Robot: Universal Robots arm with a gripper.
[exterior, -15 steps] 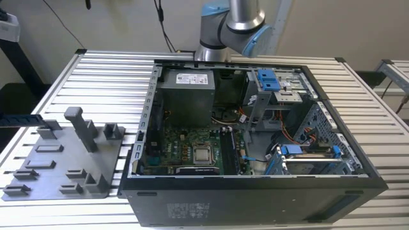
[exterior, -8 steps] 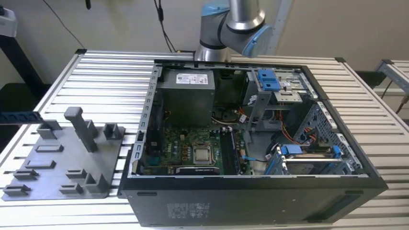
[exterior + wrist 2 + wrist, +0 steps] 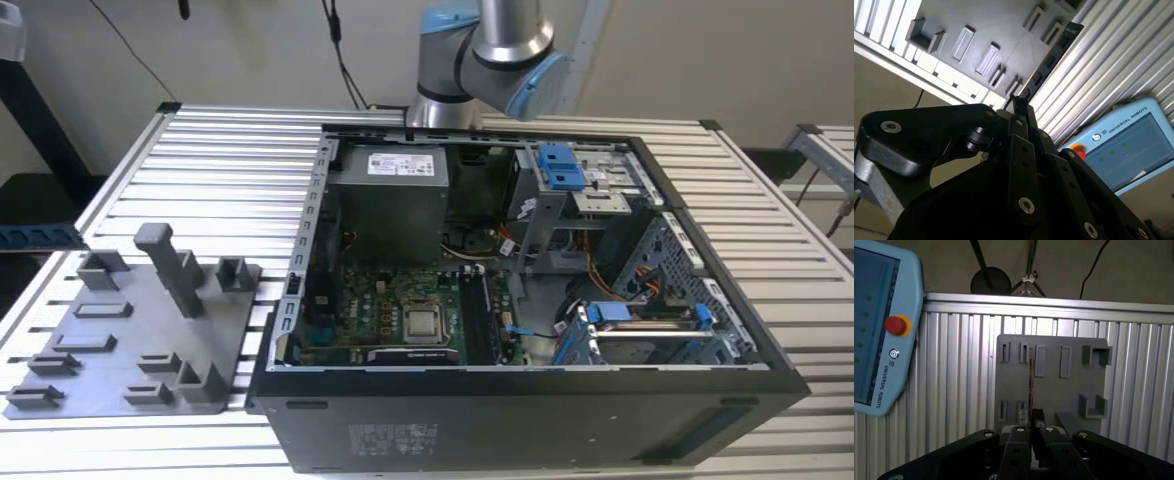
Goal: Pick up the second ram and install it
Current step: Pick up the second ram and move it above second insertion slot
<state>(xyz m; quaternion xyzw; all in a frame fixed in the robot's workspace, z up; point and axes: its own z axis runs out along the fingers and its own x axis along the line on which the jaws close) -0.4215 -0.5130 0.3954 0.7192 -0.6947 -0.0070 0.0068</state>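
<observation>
The black robotic gripper [image 3: 1032,426] clamps its fingers on the second ram [image 3: 1051,57], a long, thin, dark memory stick. The stick is poised over a grey plastic fixture plate [image 3: 1054,385] on the ribbed aluminium table [image 3: 954,390].

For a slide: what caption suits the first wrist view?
Gripper shut on the second ram, held edge-on over the grey fixture plate on the slatted table.

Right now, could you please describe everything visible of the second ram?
The second ram is a long, thin, flat dark board, seen almost edge-on in both wrist views, with dark chips spaced along one face. Its middle is pinched in the gripper's shut jaws; both ends jut straight out, unsupported, over the grey fixture plate.
</observation>
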